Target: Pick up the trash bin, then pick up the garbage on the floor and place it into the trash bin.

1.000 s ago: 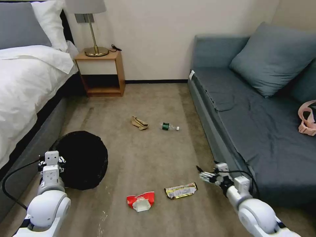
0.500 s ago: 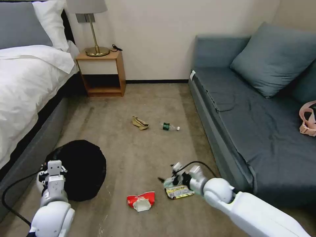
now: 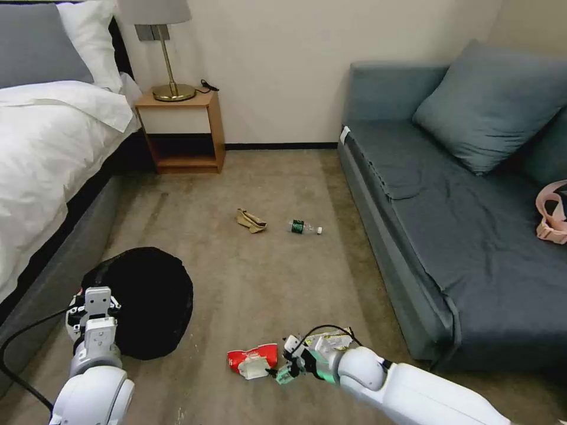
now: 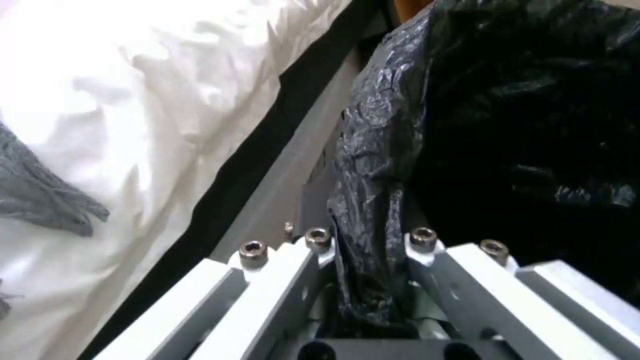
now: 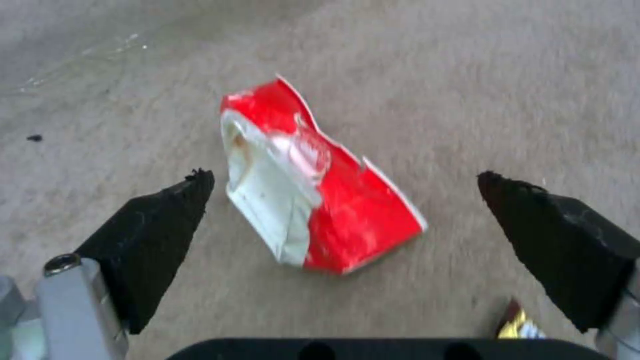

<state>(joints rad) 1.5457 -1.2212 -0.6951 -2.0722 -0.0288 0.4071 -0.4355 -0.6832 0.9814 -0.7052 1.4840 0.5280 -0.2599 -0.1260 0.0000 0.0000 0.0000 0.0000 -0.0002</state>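
The trash bin [image 3: 144, 298], wrapped in a crinkly black bag, hangs low at the left beside the bed. My left gripper [image 3: 94, 302] is shut on its rim; in the left wrist view the left gripper [image 4: 370, 242] pinches a fold of the black bag [image 4: 520, 125]. Of the garbage, a red-and-white packet [image 3: 253, 359] lies on the carpet. My right gripper [image 3: 279, 372] is just right of it, open. In the right wrist view the packet [image 5: 313, 185] lies between the black fingertips [image 5: 180, 200], untouched. The yellow-silver wrapper [image 3: 332, 339] peeks from behind the right arm. Tan paper [image 3: 250, 220] and a small bottle [image 3: 305, 227] lie farther off.
A bed [image 3: 47, 153] runs along the left and a grey-blue sofa [image 3: 460, 224] along the right, leaving a carpeted aisle between them. A wooden nightstand [image 3: 180, 127] with a lamp stands at the far wall. A pink item [image 3: 552, 218] lies on the sofa.
My right arm has swung left and down, from over the yellow-silver wrapper to beside the red-and-white packet. The left gripper and bin have barely shifted.
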